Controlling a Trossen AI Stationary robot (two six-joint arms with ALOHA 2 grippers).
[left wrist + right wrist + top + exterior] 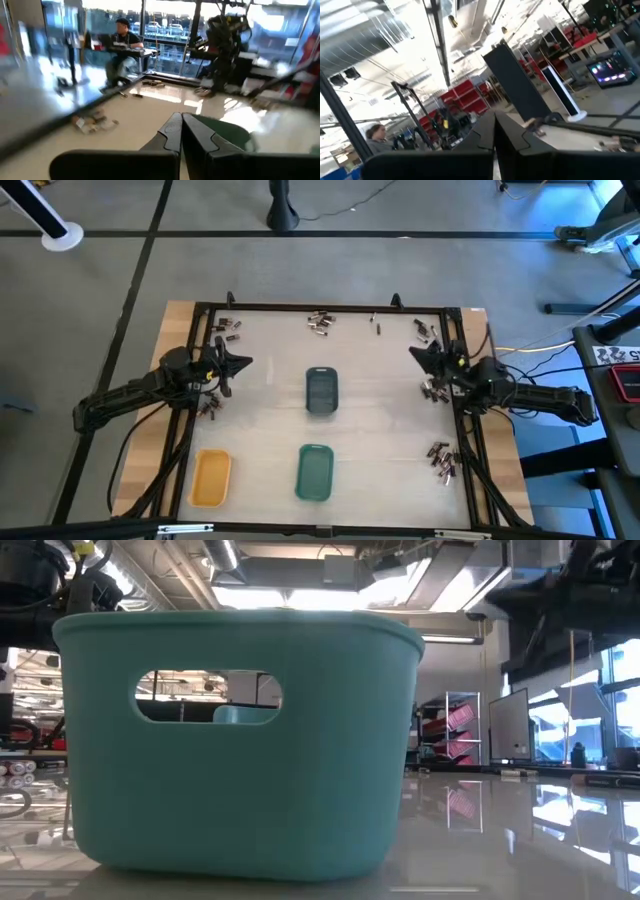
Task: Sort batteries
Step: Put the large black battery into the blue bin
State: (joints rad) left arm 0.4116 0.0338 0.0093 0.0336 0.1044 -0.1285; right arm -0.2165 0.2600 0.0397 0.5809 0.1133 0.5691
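Small dark and silvery batteries lie in loose clusters on the white table: near the far edge [320,321], at the far left [226,329], far right [424,330], left side [208,406] and near right [441,461]. My left gripper [238,363] hovers at the table's left, shut and holding nothing, its fingers [180,131] pointing toward the grey-blue tray [321,390]. My right gripper [416,355] hovers at the right side, shut and holding nothing [495,127], tipped up toward the room. Some batteries [93,123] show past the left fingers.
The green tray [315,472] stands near the front edge and fills the low view [240,740]; the yellow tray [211,477] sits at the near left. A black frame [320,307] borders the table. People sit in the room beyond [123,36].
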